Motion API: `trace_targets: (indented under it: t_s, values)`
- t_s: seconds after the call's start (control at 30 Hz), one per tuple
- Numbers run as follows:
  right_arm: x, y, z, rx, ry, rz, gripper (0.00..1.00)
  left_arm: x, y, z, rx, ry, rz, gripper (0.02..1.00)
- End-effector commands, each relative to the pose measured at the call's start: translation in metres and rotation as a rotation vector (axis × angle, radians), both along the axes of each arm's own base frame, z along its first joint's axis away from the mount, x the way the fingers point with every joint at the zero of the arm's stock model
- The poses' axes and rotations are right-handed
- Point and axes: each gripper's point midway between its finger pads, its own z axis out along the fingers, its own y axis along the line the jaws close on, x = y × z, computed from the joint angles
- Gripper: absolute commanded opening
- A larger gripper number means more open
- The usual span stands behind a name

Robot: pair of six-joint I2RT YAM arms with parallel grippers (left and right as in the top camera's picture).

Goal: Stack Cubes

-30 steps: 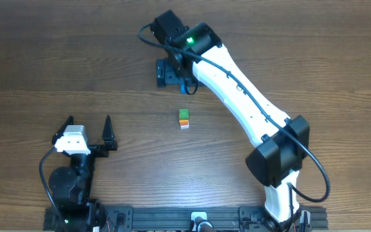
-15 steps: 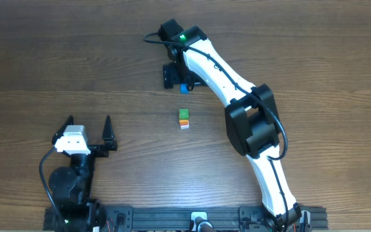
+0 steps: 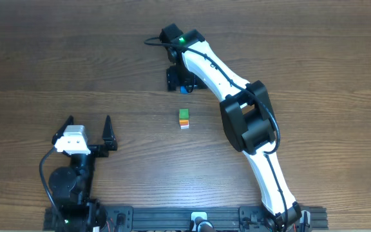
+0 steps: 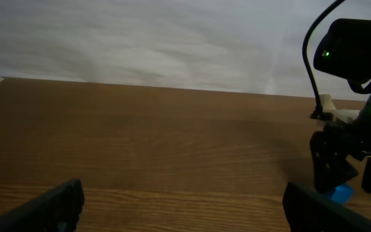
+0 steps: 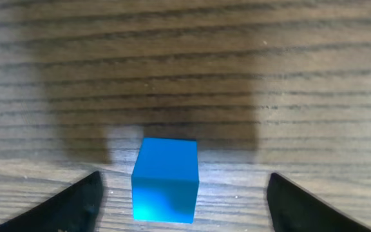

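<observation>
A blue cube [image 5: 166, 179] lies on the wooden table between the spread fingers of my right gripper [image 5: 182, 209], which is open and hangs low over it without touching. From above, the right gripper [image 3: 180, 82] is at the far middle of the table with the blue cube [image 3: 184, 89] just showing beneath it. A small cube stack [image 3: 184, 118], green on top of orange, stands nearer the table's centre. My left gripper [image 3: 89, 124] rests open at the near left with nothing in it. The left wrist view shows the right gripper [image 4: 346, 164] and the blue cube [image 4: 337, 192] far off.
Bare wooden table [image 3: 314, 77] lies all around. The right arm's white links [image 3: 237, 96] stretch diagonally from the near right to the far middle, passing right of the stack. A pale wall [image 4: 140, 38] backs the table.
The right arm has folded at its elbow and lowered, and its gripper has shifted slightly right and nearer, settling over the blue cube. The left arm and the stack have not moved.
</observation>
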Motion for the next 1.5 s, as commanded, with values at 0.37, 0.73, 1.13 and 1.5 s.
trace_targets:
  t_s: [0.37,0.73,1.13,1.5]
  values:
    - [0.000,0.010,-0.005,0.021,-0.001,0.011,0.382,0.000,0.003,-0.001,-0.013,-0.003,0.014,1.000]
    - [-0.004,0.017,-0.005,0.039,0.010,0.015,0.086,0.000,0.003,-0.001,-0.013,-0.003,0.014,1.000]
    - [-0.001,0.016,0.029,0.047,-0.023,0.009,0.009,0.000,0.003,-0.001,-0.013,-0.003,0.014,1.000]
    - [-0.013,0.002,0.123,0.069,-0.144,0.004,0.012,0.000,0.003,-0.001,-0.013,-0.003,0.015,1.000]
